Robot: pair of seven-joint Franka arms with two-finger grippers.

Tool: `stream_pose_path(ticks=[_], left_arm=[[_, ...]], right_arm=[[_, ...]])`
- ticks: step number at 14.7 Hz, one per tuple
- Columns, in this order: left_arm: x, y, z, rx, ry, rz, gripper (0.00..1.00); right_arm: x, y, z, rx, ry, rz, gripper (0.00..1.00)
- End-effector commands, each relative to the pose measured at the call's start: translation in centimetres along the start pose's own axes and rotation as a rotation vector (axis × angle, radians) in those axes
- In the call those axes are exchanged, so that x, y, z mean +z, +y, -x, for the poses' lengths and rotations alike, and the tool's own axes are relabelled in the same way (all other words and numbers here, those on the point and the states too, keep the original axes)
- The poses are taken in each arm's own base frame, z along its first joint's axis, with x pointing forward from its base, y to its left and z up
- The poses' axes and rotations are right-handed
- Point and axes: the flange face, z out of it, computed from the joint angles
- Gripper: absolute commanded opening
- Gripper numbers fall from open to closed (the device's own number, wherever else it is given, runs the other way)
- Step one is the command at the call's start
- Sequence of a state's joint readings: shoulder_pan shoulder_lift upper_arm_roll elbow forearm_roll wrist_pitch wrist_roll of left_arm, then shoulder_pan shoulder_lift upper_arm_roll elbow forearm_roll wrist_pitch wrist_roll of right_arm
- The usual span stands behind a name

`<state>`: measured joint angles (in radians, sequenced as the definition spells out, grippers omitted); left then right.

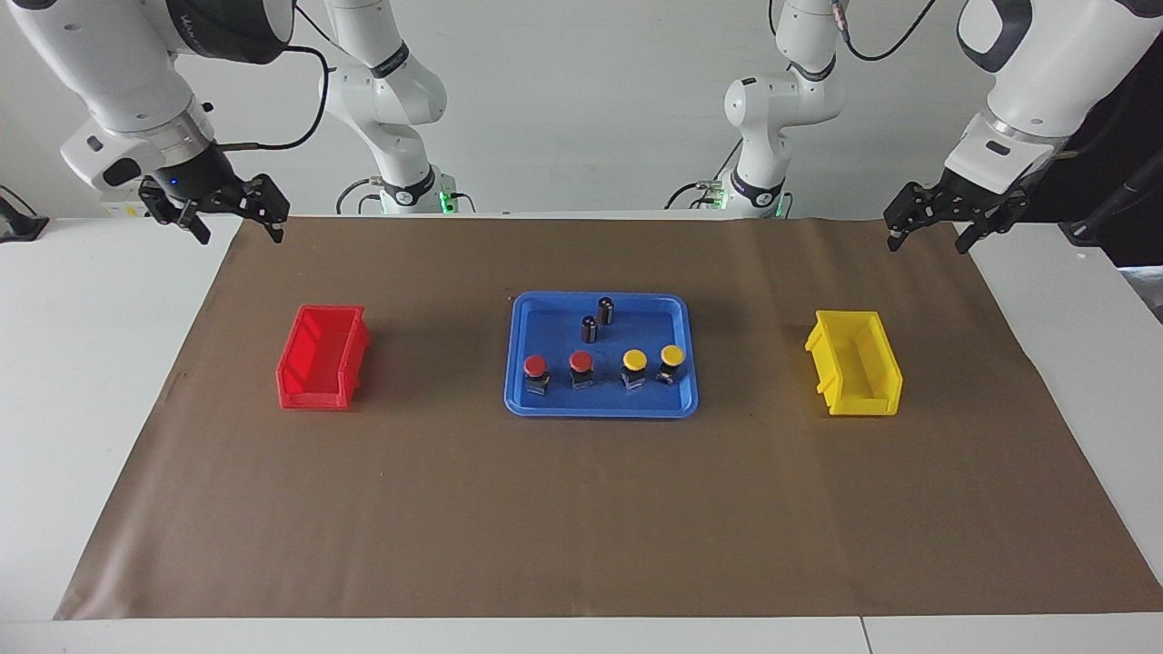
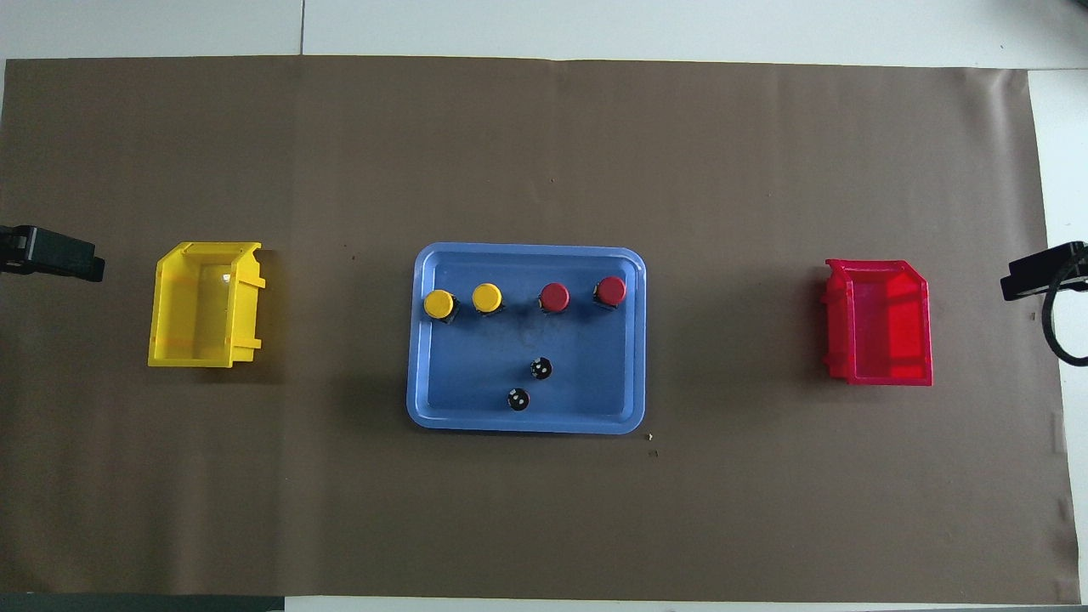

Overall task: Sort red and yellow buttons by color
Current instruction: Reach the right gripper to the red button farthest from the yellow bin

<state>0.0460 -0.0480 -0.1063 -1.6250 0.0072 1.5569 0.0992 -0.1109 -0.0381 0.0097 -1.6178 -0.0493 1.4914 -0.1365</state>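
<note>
Two red buttons [image 1: 535, 366] [image 1: 581, 362] and two yellow buttons [image 1: 634, 361] [image 1: 671, 354] stand upright in one row in the blue tray [image 1: 600, 411], along its edge farther from the robots. The reds are toward the right arm's end, the yellows toward the left arm's end. The overhead view shows the same row: yellow caps [image 2: 439, 303] [image 2: 487, 297], red caps [image 2: 554, 297] [image 2: 610, 291]. My right gripper [image 1: 236, 229] hangs open near the middle of the mat's short side at its own end, holding nothing. My left gripper [image 1: 929, 242] hangs open near the middle of the short side at the left arm's end, also holding nothing.
Two dark cylinders [image 1: 605, 311] [image 1: 590, 329] stand in the tray nearer to the robots than the buttons. A red bin [image 1: 313, 395] sits on the brown mat [image 1: 581, 509] toward the right arm's end, a yellow bin [image 1: 863, 400] toward the left arm's end.
</note>
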Motion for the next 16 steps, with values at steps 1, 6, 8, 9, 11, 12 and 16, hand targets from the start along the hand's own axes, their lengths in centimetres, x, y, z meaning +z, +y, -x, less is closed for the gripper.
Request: stream_pose_path(ticks=[1,6,8,9,11,12,16], left_arm=[[-0.1,-0.1,0.9,0.000,-0.009,-0.008,1.00],[-0.1,-0.1,0.9,0.000,-0.009,-0.008,1.00],[-0.1,-0.1,0.9,0.000,-0.009,-0.008,1.00],[-0.1,-0.1,0.9,0.000,-0.009,-0.008,1.00],[-0.1,-0.1,0.9,0.001,-0.009,-0.008,1.00],[-0.1,0.0,0.9,0.003,-0.009,-0.008,1.00],[-0.1,-0.1,0.9,0.000,-0.009,-0.008,1.00]], right_arm=[[-0.3,0.0,0.0,-0.002,-0.009,-0.008,1.00],[-0.3,-0.2,0.0,-0.001,-0.006,-0.005,1.00],[-0.3,-0.4,-0.1,-0.006,-0.003,-0.005,1.00],[-0.7,-1.2,-0.7,-0.006,0.024,-0.003,1.00],[-1.7,-3.7,-2.1,0.046,0.071,0.004,1.00],[-1.2,-7.3,-3.2,0.033,0.076,0.002,1.00],[1.9,-19.9,-6.2,0.086,0.100,-0.007,1.00]])
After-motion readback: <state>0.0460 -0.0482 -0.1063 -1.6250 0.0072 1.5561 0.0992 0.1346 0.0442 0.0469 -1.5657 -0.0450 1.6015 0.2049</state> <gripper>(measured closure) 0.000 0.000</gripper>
